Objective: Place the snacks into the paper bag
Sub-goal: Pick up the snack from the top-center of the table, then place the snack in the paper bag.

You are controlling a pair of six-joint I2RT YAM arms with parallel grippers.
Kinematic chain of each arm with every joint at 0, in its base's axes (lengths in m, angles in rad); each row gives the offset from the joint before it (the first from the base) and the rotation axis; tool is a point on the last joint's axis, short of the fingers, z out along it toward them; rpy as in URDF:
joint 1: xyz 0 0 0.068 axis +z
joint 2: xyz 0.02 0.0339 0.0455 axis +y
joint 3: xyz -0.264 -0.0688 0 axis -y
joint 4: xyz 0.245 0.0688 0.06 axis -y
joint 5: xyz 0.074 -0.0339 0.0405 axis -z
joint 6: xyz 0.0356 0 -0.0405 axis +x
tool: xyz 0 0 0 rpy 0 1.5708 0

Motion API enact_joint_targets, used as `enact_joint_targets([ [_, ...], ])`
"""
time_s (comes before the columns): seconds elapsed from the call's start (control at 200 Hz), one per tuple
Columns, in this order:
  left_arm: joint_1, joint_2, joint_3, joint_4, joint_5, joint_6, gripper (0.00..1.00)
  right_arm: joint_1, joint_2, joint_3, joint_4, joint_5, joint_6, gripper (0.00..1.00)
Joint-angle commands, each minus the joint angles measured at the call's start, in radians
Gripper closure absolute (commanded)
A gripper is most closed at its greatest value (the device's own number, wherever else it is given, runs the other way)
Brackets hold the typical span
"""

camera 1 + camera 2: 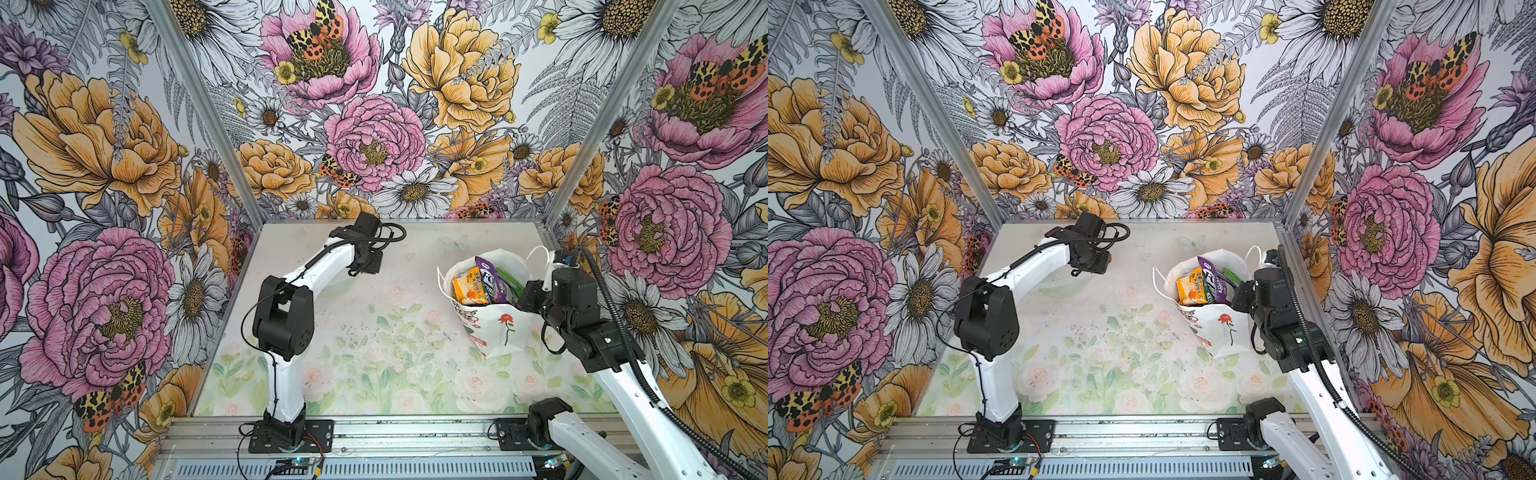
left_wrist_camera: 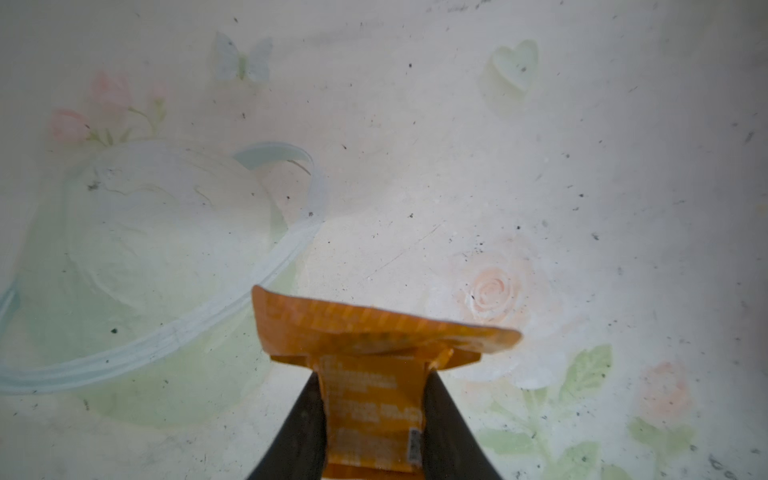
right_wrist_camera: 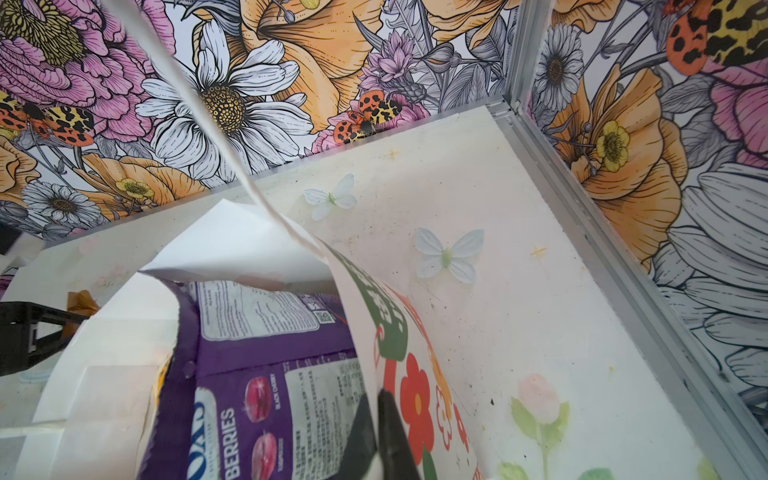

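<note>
Floral tabletop (image 1: 374,332), flowered walls (image 1: 104,166)

bag (image 1: 513,338): matt white paper | pouch (image 3: 249,361): glossy purple plastic | packet (image 2: 374,399): orange plastic, creased | table (image 1: 353,332): smooth, speckled | rail (image 1: 415,434): bare metal

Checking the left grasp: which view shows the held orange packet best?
Left wrist: the orange packet is close up, pinched in the left gripper. Right wrist shows a distant sliver; a top view only an orange speck, the rest hidden.

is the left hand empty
No, in the left wrist view the left hand is closed on an orange snack packet that sticks out past its fingers.
</note>
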Motion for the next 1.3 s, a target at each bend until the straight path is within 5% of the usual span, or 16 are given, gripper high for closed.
enact_joint_targets([
  [0.0, -0.032, -0.149, -0.015, 0.037, -0.044, -0.057, 0.68, -0.002, -0.018, 0.0, 0.053, 0.001, 0.004, 1.0],
  [0.155, -0.171, -0.281, 0.053, 0.02, -0.171, -0.03, 0.69, -0.003, -0.008, 0.0, 0.053, -0.009, 0.005, 1.0],
  [0.34, -0.299, -0.326, 0.205, -0.022, -0.181, 0.02, 0.71, -0.002, -0.011, -0.001, 0.052, -0.008, 0.004, 1.0],
  [0.806, -0.649, -0.126, 0.581, -0.232, -0.189, 0.167, 0.71, -0.003, -0.007, 0.0, 0.053, -0.01, 0.004, 1.0],
  [1.296, -0.677, 0.192, 0.842, -0.388, -0.105, 0.16, 0.71, -0.002, -0.01, -0.002, 0.054, -0.009, 0.004, 1.0],
])
